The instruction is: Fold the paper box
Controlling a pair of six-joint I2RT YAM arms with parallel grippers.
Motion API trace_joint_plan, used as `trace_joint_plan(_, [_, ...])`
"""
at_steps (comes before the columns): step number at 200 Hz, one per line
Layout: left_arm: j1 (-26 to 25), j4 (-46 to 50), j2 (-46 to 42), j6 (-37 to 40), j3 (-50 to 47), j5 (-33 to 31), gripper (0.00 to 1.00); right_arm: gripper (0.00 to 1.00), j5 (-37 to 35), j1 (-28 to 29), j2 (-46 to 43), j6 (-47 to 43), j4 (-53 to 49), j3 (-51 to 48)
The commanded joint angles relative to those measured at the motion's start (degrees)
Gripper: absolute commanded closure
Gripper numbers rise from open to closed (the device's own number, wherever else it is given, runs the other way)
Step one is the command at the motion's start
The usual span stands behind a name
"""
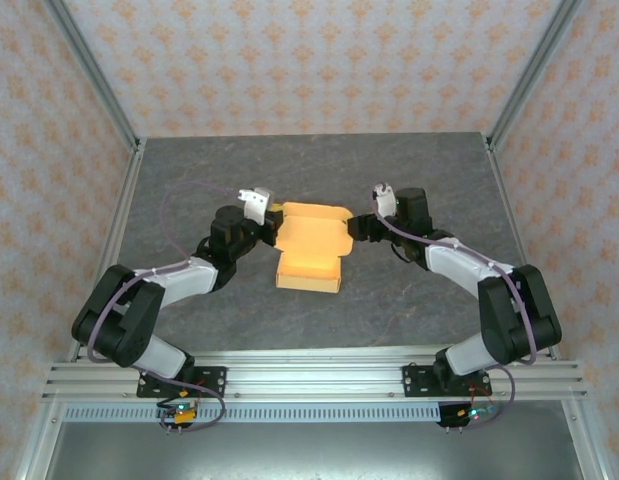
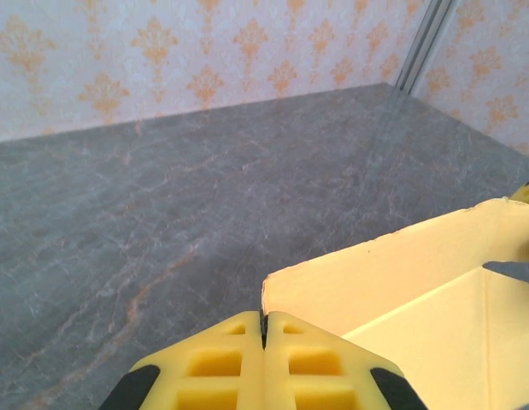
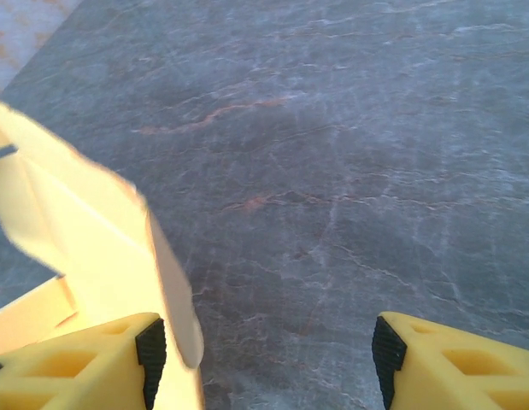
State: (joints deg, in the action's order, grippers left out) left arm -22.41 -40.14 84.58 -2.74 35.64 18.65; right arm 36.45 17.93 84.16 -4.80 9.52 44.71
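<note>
While on table (image 1: 389,170), one paper box (image 1: 311,240)

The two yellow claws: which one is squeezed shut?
The left gripper: its fingers meet, pinching the paper box wall. The right gripper has its fingers far apart.

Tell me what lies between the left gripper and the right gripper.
The paper box, partly folded, spans the gap between left gripper and right gripper, seen in the top external view.

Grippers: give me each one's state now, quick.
Left gripper: shut, pinching a wall of the light orange-tan thin cardboard box.
Right gripper: open, the box's wall just inside one finger, not clamped.
</note>
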Motion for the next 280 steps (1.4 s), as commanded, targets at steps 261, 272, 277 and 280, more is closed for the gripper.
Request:
trace_joint_plan(261, [-0.11,0.51,0.27,0.58,5.16,2.01,1.00,0.80,3.90,1.02,18.14,-11.28,22.24,4.89])
trace_joint_plan(272, [-0.09,-0.13,0.82,0.16,5.23,2.22,1.00,0.81,3.84,1.42,18.14,-11.53,23.43,4.36])
trace_joint_plan(277, [-0.05,-0.45,1.13,-0.08,5.21,2.31,1.00,0.81,4.00,1.56,18.22,-11.46,23.61,4.34])
trace_joint_plan(280, [-0.03,-0.62,1.31,-0.21,5.31,2.31,1.00,0.81,4.06,1.63,18.27,-11.51,23.61,4.32])
